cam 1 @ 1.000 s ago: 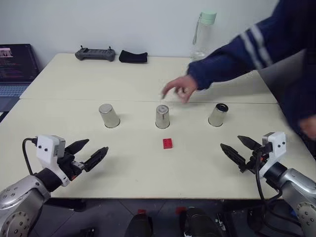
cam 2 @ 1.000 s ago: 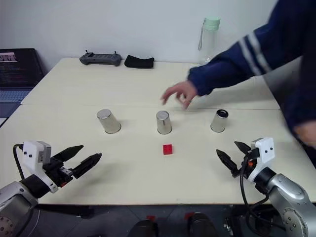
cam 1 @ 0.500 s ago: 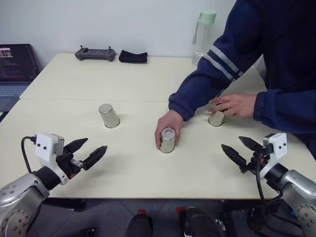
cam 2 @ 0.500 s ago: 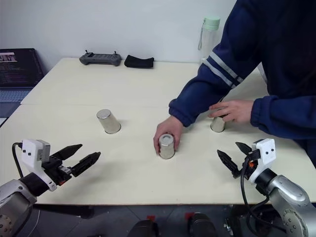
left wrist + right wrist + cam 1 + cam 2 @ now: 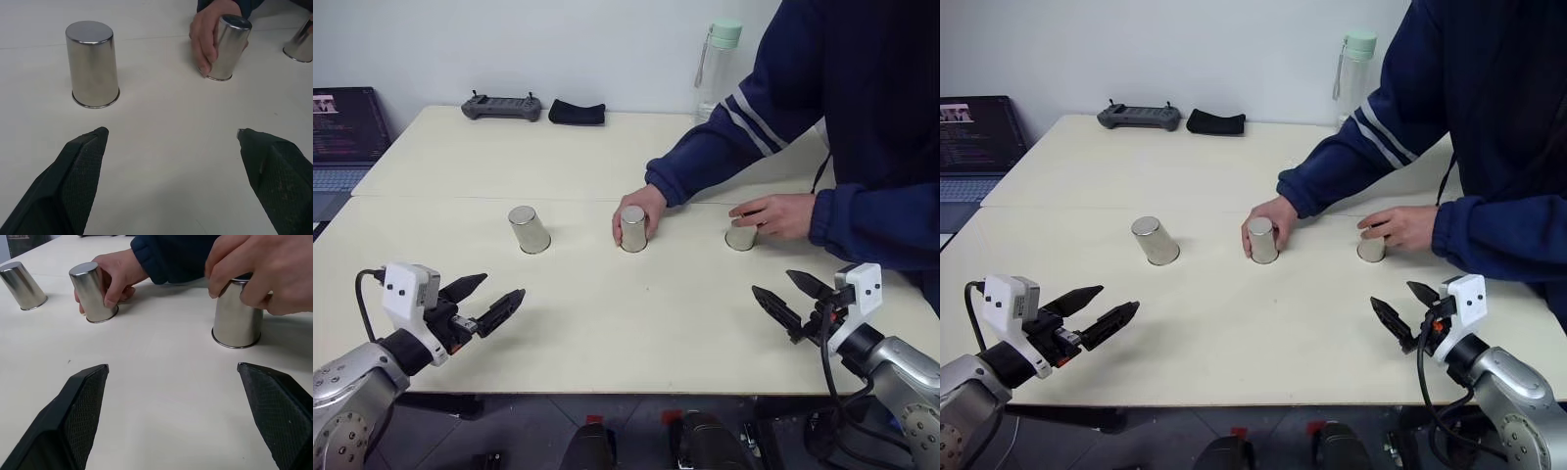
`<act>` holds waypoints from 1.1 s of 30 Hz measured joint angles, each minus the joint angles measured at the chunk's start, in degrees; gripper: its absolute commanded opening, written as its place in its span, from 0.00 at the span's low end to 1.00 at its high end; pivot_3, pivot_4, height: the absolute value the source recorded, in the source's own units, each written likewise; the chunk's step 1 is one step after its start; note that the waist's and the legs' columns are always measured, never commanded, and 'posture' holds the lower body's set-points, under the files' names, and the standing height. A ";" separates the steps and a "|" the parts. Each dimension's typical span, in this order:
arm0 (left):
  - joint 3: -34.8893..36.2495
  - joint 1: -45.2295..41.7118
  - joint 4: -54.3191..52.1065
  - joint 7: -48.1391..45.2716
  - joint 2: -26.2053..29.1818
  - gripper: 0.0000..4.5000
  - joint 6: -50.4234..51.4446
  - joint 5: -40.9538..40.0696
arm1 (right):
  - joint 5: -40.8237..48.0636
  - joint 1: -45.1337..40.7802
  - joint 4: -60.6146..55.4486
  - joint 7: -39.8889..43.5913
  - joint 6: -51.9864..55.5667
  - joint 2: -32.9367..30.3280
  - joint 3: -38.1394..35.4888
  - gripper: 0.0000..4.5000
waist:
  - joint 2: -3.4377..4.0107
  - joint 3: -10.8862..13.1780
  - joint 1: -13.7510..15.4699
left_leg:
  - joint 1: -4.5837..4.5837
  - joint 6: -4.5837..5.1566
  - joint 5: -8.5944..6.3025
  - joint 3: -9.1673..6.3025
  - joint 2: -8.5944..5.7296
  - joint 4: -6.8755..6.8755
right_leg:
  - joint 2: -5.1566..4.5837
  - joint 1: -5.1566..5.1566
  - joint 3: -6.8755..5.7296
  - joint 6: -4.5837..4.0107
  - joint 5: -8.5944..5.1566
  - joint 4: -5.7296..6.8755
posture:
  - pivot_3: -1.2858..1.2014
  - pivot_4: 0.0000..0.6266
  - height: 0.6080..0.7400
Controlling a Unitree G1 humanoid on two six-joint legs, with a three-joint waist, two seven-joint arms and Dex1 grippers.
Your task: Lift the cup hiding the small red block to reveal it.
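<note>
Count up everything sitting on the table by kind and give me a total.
Steel cups: 3: left, middle, right
Clear bottle with green cap: 1
Handheld controller: 1
Black pouch: 1
Total: 6

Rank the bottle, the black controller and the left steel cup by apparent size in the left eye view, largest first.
1. Bottle, tallest, though far back.
2. Black controller, wide but low, also at the far edge.
3. Left cup, smallest-looking despite sitting nearer.
Controller versus cup is close; distance makes that order unsure.
</note>
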 measured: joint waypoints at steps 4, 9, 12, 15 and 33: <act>-0.02 -0.28 0.00 -0.14 0.00 1.00 -0.02 0.17 | -0.01 0.00 0.00 -0.02 -0.02 0.02 0.12 1.00 | 0.00 0.00 -0.01 | 0.00 0.00 0.00 0.01 0.00 0.00 | 0.00 0.00 0.00 0.00 0.00 0.00 | 0.52 0.24 1.00; -0.03 -0.47 0.01 -0.20 0.01 1.00 -0.02 0.26 | -0.03 -0.09 0.00 -0.12 -0.05 0.33 0.38 1.00 | 0.00 0.00 0.00 | 0.00 0.00 0.00 0.00 0.00 0.00 | 0.00 0.00 0.00 0.00 0.00 0.00 | 0.52 0.24 1.00; -0.03 -0.47 0.01 -0.22 0.03 1.00 -0.02 0.29 | -0.04 -0.09 0.00 -0.16 -0.05 0.44 0.39 1.00 | 0.00 0.00 0.00 | 0.00 0.00 0.00 0.00 0.00 0.00 | 0.00 0.00 0.00 0.00 0.00 0.00 | 0.52 0.24 1.00; -0.03 -0.53 0.02 -0.22 0.09 1.00 -0.02 0.32 | -0.05 -0.10 0.00 -0.38 -0.05 0.60 0.39 1.00 | 0.00 0.00 0.00 | 0.00 0.00 0.00 0.00 0.00 0.00 | 0.00 0.00 0.00 0.00 0.00 0.00 | 0.52 0.24 1.00; -1.34 -0.75 0.15 -0.09 0.35 1.00 -0.01 1.26 | -0.12 -0.76 0.00 -1.47 -0.05 0.89 0.63 1.00 | 0.00 0.00 -0.01 | 0.00 0.00 0.00 0.00 0.01 0.00 | 0.00 0.00 0.00 0.00 0.00 0.00 | 0.52 0.24 1.00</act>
